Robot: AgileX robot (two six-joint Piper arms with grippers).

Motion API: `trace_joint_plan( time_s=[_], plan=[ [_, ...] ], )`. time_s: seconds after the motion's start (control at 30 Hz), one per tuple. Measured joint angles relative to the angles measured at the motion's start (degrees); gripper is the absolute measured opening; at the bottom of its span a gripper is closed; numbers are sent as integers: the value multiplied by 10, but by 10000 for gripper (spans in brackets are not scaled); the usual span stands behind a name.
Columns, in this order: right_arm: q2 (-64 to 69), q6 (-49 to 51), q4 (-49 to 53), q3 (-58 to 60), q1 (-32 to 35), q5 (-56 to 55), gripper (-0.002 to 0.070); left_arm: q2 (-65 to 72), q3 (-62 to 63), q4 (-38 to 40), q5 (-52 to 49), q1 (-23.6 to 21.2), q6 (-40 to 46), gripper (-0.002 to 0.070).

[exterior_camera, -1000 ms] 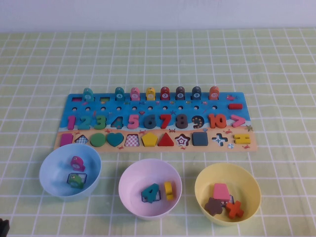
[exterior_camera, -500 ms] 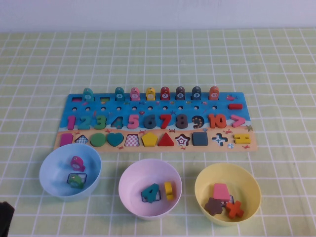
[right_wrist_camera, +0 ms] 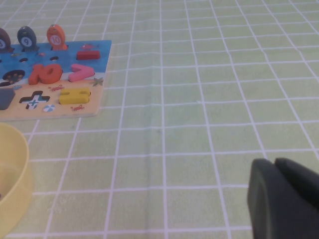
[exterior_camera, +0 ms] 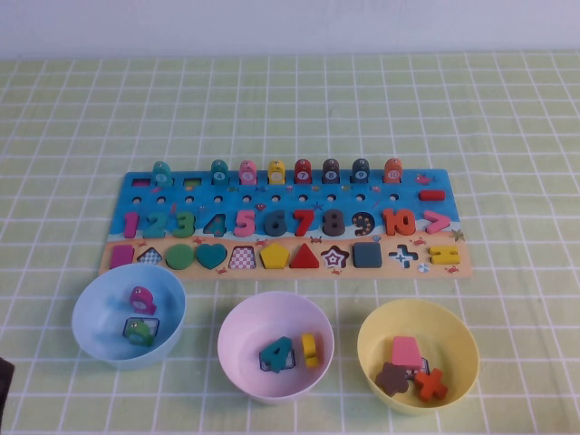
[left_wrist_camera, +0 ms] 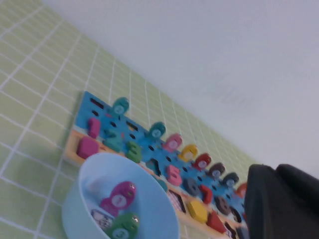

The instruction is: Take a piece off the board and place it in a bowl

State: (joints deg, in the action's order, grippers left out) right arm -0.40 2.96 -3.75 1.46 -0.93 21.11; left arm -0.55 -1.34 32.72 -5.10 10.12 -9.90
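Note:
The green numeral "3" [exterior_camera: 184, 223] lies in its slot on the long blue and tan board [exterior_camera: 272, 195], between the "2" and the empty "4" slot. It also shows in the left wrist view [left_wrist_camera: 133, 151]. The pale pink bowl [exterior_camera: 240, 326] stands in front of the board's middle and holds a teal "4" [exterior_camera: 276, 352] and a yellow piece [exterior_camera: 310, 350]. My left gripper [left_wrist_camera: 276, 169] is shut and empty, raised at the near left, only a dark corner [exterior_camera: 4, 394] in the high view. My right gripper [right_wrist_camera: 274, 162] is shut and empty, over bare cloth right of the board.
A light blue bowl [exterior_camera: 100, 308] with two pieces stands at the front left, close to my left gripper. A yellow bowl [exterior_camera: 453, 335] with several pieces stands at the front right. The table is covered by a green checked cloth [exterior_camera: 507, 136].
The dark corner of my left gripper at the bottom left of the high view rose into view, then drew back toward the left edge. The board, bowls and pieces have not moved.

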Motion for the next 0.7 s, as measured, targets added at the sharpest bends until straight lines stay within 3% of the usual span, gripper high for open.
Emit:
trace_joint_plan(
  time_s=[0.17, 0.43, 0.7],
  plan=[
    [0, 0, 0, 0, 0, 0, -17, 31, 101, -26, -149, 0, 46, -4],
    [0, 0, 0, 0, 0, 0, -17, 283, 389, -152, -457, 0, 178, -4],
    [0, 0, 0, 0, 0, 0, -17, 526, 605, -205, -565, 0, 234, -4]
  ],
)
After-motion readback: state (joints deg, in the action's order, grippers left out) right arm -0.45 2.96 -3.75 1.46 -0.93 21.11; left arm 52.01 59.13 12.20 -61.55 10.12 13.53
